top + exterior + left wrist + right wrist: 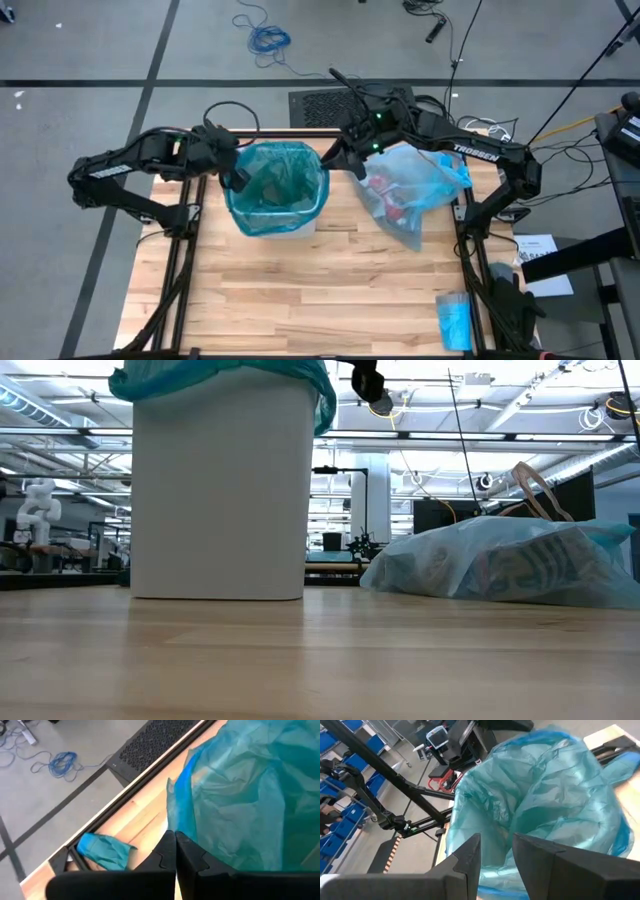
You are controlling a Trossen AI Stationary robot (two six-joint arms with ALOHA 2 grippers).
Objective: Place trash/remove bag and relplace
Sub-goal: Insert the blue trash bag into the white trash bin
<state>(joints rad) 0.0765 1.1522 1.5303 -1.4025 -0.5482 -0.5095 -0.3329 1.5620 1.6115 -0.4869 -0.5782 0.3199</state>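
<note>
The pale wooden plank surface (300,290) carries a white plastic bin (218,490) at about 10 o'clock of its middle, lined with a darker teal-green bag (275,185) folded over the rim. At 2 o'clock lies the thin, see-through, sky-blue plastic bag (415,190), slumped on its side with red trash (393,212) showing through it. A small folded blue packet (453,320) sits at 5 o'clock by the edge. The left gripper (236,180) is at the bin's 9 o'clock rim, jaws closed. The right gripper (357,168) is by the bin's right rim, jaws part open.
</note>
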